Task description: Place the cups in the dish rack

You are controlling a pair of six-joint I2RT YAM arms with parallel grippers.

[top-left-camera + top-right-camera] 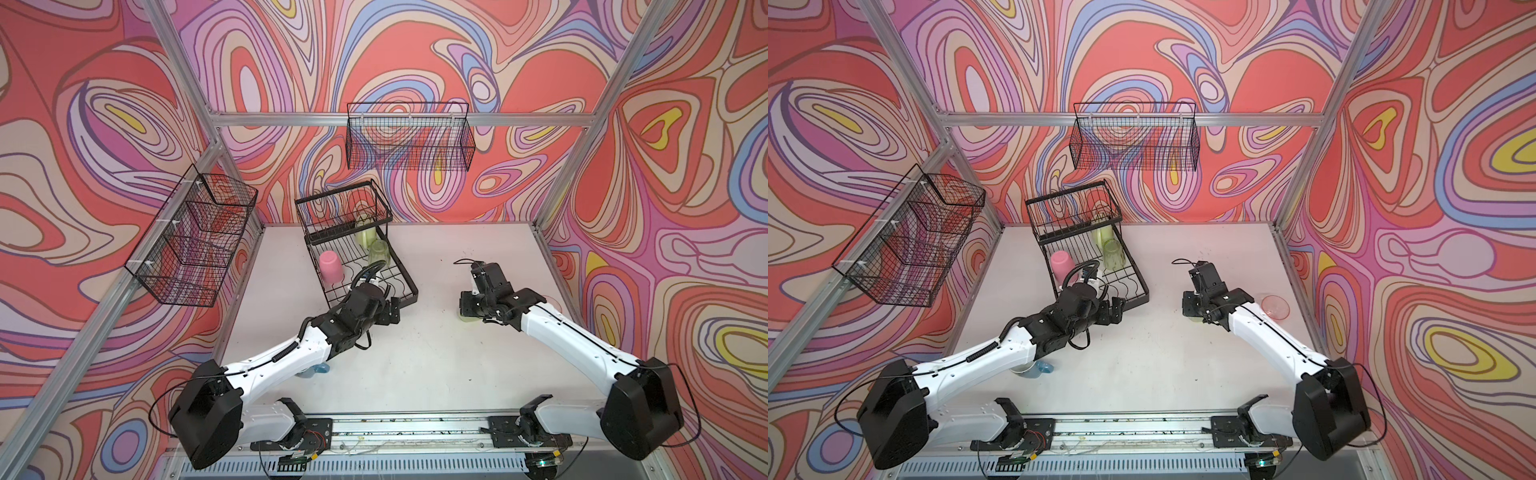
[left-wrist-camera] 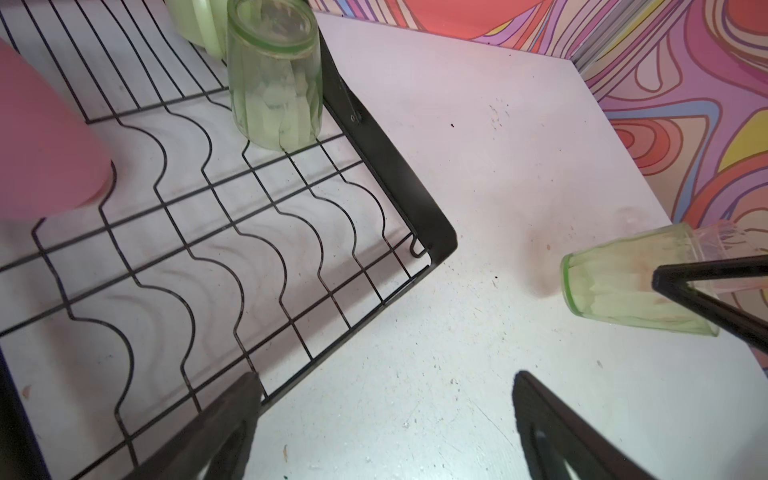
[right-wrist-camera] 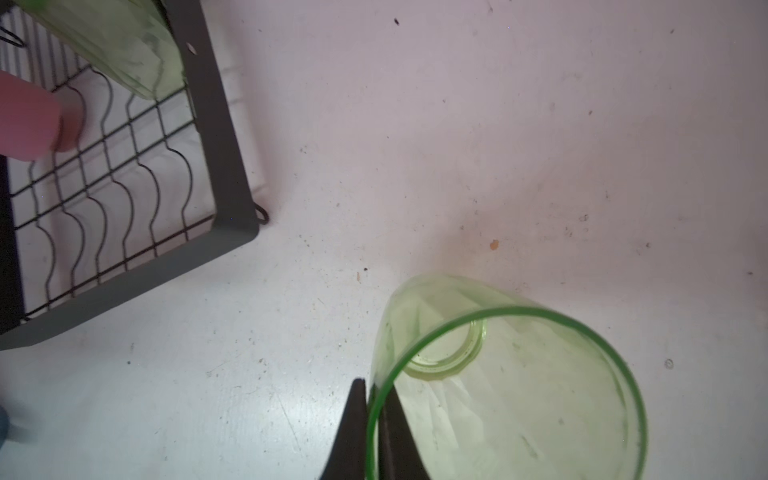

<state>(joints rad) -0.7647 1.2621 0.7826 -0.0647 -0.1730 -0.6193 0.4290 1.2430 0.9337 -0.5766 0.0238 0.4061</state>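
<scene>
Green tumbler point(image 3: 519, 374): right gripper point(image 3: 372, 390) pinches its rim, left gripper point(image 2: 386, 378) spread, so I lift slow and invert over dish rack point(image 2: 390, 166).

On table point(image 1: 415, 353), rear and left of middle: dish rack point(image 1: 406, 274). In its lower tray point(image 2: 395, 174): first tumbler point(image 1: 331, 268) upside down at left, second tumbler point(image 1: 379, 252) upside down against right rim, rear mug point(image 1: 365, 237) just behind that, beneath upper basket point(image 1: 349, 227). Right of rack, well apart: third tumbler point(image 3: 498, 374), mouth up; fourth tumbler point(image 1: 1276, 306) further right. Front left, under left arm point(image 1: 967, 361): front mug point(image 1: 1040, 368).
</scene>
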